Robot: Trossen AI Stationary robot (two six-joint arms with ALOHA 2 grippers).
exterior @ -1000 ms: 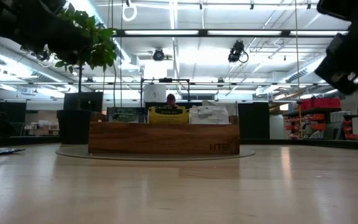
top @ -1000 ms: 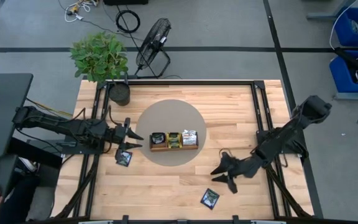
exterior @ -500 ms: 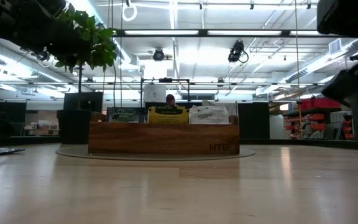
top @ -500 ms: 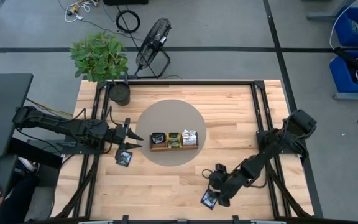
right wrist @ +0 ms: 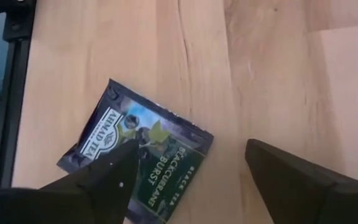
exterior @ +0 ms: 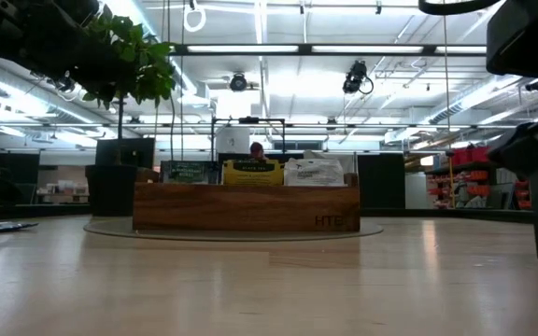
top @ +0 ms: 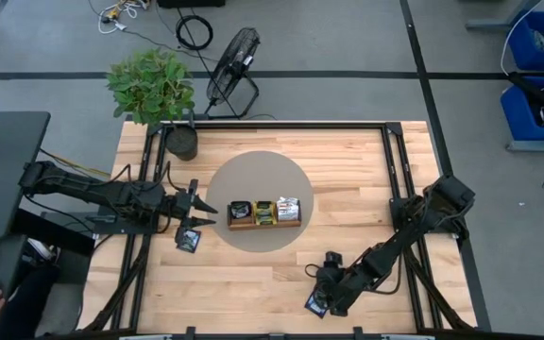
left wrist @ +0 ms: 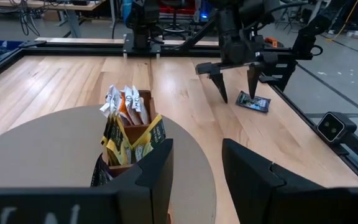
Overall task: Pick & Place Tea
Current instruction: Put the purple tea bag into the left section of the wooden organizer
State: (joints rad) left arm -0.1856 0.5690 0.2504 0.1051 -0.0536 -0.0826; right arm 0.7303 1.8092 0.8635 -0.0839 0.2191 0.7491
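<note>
Two tea sachets are seen loose on the table (top: 253, 274); the rest are already stood in the wooden tray (top: 264, 223) on the round mat (top: 253, 179). One black sachet (top: 188, 240) lies just beside the left gripper (top: 199, 215), on the bare wood. The second black sachet (top: 317, 302) lies near the table's front edge, under the right gripper (top: 327, 295).

The task is judged to be mostly done: three groups of sachets are filed in the tray, and two sachets remain to be picked and placed.

The right gripper is held over its sachet with the fingers (right wrist: 101, 177) spread wide and nothing between them. In the right wrist view one finger overlaps the sachet's corner and the other stands clear over bare wood; whether the tips touch the table cannot be told. The left gripper is parked, its fingers (left wrist: 151, 180) partly apart and empty.

The printed label of the sachet (right wrist: 138, 158) is legible only in the right wrist view. The sachet's place relative to the tray is given by the high view and the left wrist view. In the low view the tray front (exterior: 246, 207) is shown, but neither loose sachet is clearly made out. In the left wrist view the tray's filled compartments (left wrist: 129, 127) and the far gripper above its sachet (left wrist: 252, 101) are shown.
</note>
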